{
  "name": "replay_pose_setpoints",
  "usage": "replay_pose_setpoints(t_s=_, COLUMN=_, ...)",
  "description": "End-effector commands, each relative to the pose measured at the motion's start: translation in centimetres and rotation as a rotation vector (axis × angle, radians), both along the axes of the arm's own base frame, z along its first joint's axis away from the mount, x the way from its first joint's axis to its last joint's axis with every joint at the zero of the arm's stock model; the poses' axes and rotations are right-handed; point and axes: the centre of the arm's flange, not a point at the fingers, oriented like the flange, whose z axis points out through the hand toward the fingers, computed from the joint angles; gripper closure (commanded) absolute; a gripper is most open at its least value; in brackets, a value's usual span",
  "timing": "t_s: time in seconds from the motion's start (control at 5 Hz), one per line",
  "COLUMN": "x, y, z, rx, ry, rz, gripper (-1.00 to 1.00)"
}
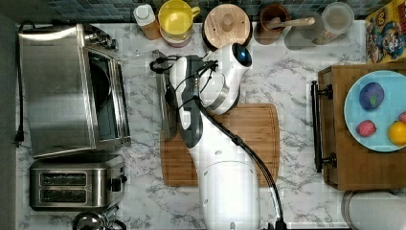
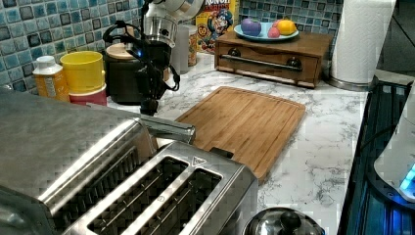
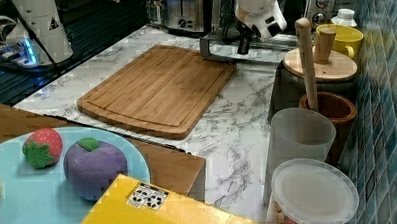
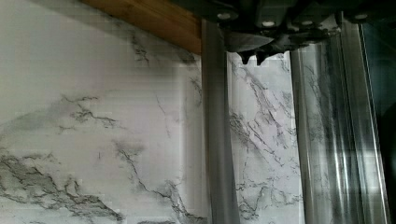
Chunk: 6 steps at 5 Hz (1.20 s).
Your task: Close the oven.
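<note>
The oven (image 1: pixel 57 91) sits at the left of the top view, a big steel box on the marble counter (image 1: pixel 292 86), with its door (image 1: pixel 165 103) dropped flat and open toward the middle of the frame. In the top view the dark cavity shows between the box and the arm. The bar handle (image 4: pixel 218 140) runs down the middle of the wrist view, with marble showing between it and the door edge. In the left view the handle end (image 2: pixel 169 129) pokes out at centre left, just past the oven's top.

The gripper (image 4: pixel 252 55) hangs just above the gap between handle and door edge; in the wrist view its two dark fingertips sit close together, nearly touching, with nothing between them. In the left view the gripper (image 2: pixel 149 105) points down at a slant toward the handle, and in the right view it (image 3: pixel 243 45) sits at upper centre, right over the bar.

A toaster (image 1: pixel 76 182) stands just below the oven in the top view's lower left. A cutting board (image 1: pixel 249 139) lies in the middle, partly under the arm. A yellow cup (image 1: pixel 176 19) and a wooden-lidded jar (image 1: pixel 227 24) stand along the top edge, and a blue plate (image 1: pixel 383 91) of fruit is at the right.
</note>
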Motion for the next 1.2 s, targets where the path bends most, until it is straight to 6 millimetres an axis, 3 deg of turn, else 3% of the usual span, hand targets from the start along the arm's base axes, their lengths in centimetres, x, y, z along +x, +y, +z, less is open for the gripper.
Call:
replay_pose_setpoints(t_s=0.2, x=3.1, y=6.8, z=7.3, rx=0.157, ry=-0.045, rz=-0.005, gripper=1.00)
replay_pose_setpoints(t_s=0.4, x=2.2, y=9.8, z=9.8, rx=0.155, ry=-0.084, rz=0.031, gripper=1.00)
replay_pose_setpoints(t_s=0.8, x=-1.1, y=18.1, z=14.3, rx=0.115, ry=-0.201, rz=0.168, gripper=1.00)
replay_pose_setpoints(t_s=1.2, x=-3.3, y=21.7, z=20.3, rx=0.071, ry=-0.332, rz=0.177, gripper=1.00)
